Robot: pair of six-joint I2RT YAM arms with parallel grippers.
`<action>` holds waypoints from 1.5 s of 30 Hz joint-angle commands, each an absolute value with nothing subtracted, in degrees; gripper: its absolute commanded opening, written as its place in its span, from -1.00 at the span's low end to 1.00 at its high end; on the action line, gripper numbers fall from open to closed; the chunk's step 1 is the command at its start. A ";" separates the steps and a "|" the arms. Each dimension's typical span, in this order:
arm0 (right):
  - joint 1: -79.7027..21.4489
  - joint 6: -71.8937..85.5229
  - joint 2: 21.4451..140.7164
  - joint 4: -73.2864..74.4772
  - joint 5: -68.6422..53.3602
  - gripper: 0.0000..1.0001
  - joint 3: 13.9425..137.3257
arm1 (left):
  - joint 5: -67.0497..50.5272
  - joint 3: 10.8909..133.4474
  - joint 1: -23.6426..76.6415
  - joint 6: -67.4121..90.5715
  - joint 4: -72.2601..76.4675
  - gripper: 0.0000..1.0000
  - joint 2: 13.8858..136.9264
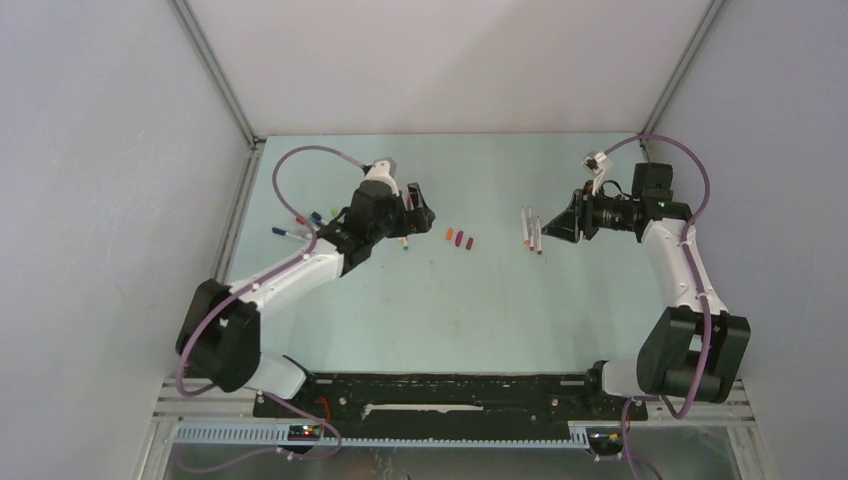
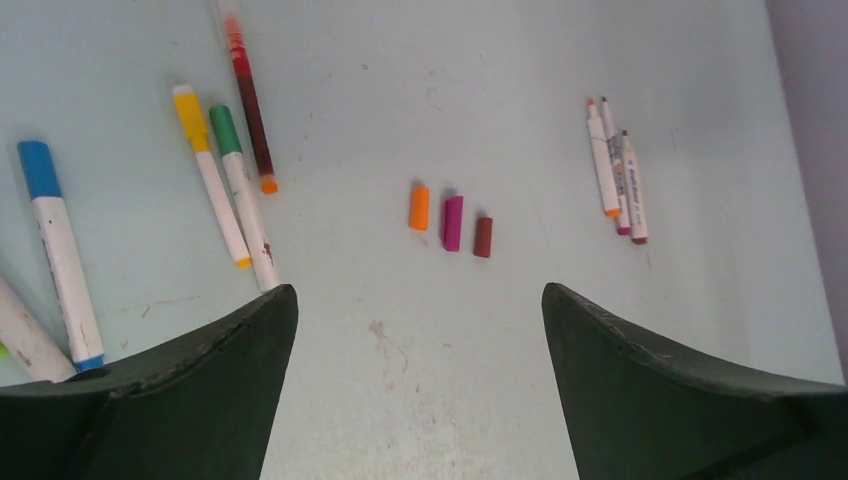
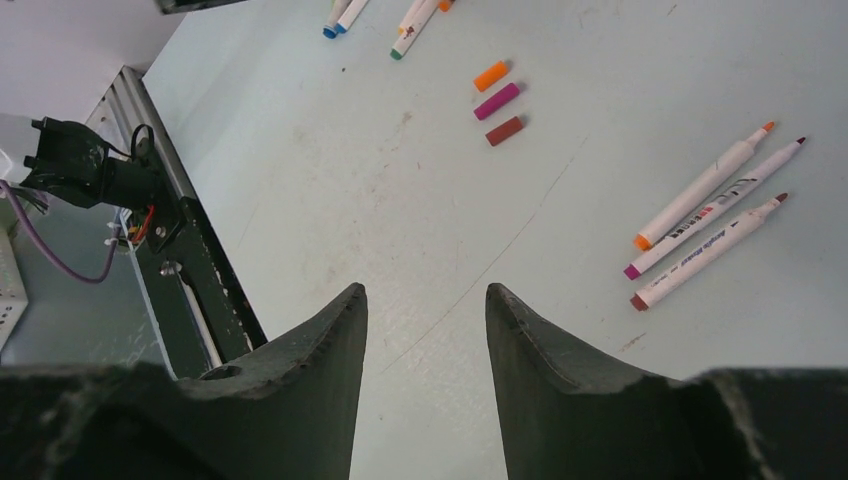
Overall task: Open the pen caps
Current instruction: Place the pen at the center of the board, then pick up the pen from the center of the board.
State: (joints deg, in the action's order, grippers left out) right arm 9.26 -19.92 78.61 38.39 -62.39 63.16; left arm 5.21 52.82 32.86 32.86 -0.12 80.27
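Observation:
Three loose pen caps lie in a row mid-table: orange [image 1: 450,235], purple [image 1: 459,239] and dark red [image 1: 469,243]. They also show in the left wrist view as orange [image 2: 418,207], purple [image 2: 453,223] and dark red [image 2: 483,237]. Capped pens lie at the left with yellow [image 2: 186,104], green [image 2: 224,128] and blue [image 2: 38,168] caps. My left gripper [image 1: 420,215] is wide open and empty, above the table just left of the loose caps. My right gripper [image 1: 560,228] is open and empty, beside three uncapped pens [image 1: 531,230].
The uncapped pens [image 3: 715,225] have orange, purple and dark red ends. A red-barrelled pen [image 2: 245,90] lies beside the capped ones. The black rail at the table's near edge [image 3: 190,270] shows in the right wrist view. Grey walls close in both sides.

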 commanded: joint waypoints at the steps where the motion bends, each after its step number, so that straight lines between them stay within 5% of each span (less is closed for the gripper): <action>1: 9.49 -20.61 77.13 37.71 -65.36 -0.01 63.20 | 7.03 63.67 31.43 29.55 -11.01 0.86 88.09; 13: 9.46 -20.19 76.95 37.44 -64.10 0.00 63.24 | 14.08 92.95 29.19 24.37 -30.21 0.38 113.17; 25: 9.23 -19.94 77.17 37.44 -63.68 0.00 63.27 | 11.96 111.95 26.49 20.41 -37.59 -0.33 127.08; 45: 8.48 -19.73 77.92 37.35 -63.03 0.01 63.22 | 6.83 121.11 24.10 20.10 -43.35 -0.42 137.30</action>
State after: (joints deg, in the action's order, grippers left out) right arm 8.82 -19.94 78.19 38.41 -63.16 63.13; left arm 7.86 117.56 24.36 21.30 -41.52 136.62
